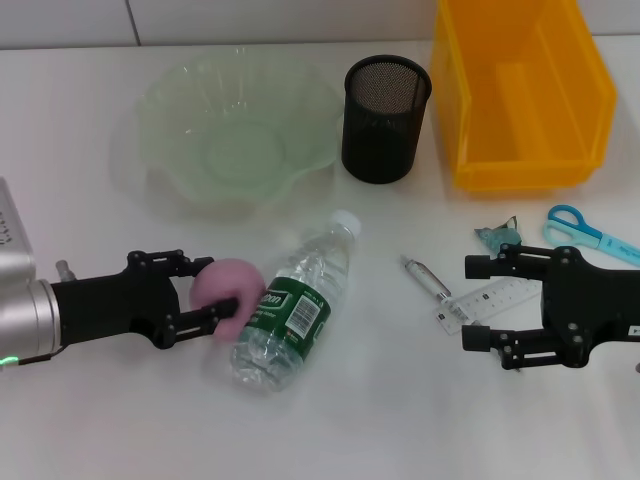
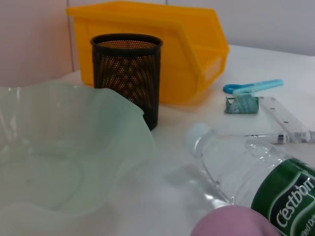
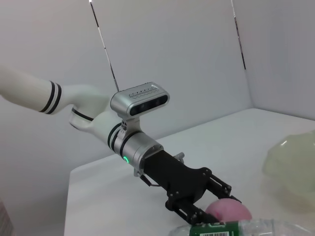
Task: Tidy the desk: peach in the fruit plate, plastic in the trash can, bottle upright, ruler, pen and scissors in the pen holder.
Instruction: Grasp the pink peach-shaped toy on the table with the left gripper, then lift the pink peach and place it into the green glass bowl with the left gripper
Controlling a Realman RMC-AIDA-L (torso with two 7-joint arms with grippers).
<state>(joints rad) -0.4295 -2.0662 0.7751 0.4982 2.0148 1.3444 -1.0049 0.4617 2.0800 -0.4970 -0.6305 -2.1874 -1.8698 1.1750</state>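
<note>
Your left gripper (image 1: 205, 293) has its fingers around the peach (image 1: 228, 295), the right gripper (image 1: 480, 303) gapes wide over the ruler (image 1: 487, 303), and nothing is tidied yet.

Peach (image 1: 228, 287) left of bottle (image 1: 296, 307); pen holder (image 1: 386, 118) behind; ruler (image 1: 487, 303) right.

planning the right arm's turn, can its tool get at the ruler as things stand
Probably yes: the right tool hovers open right beside the ruler, little covering it; only the pen lies across its left end.
</note>
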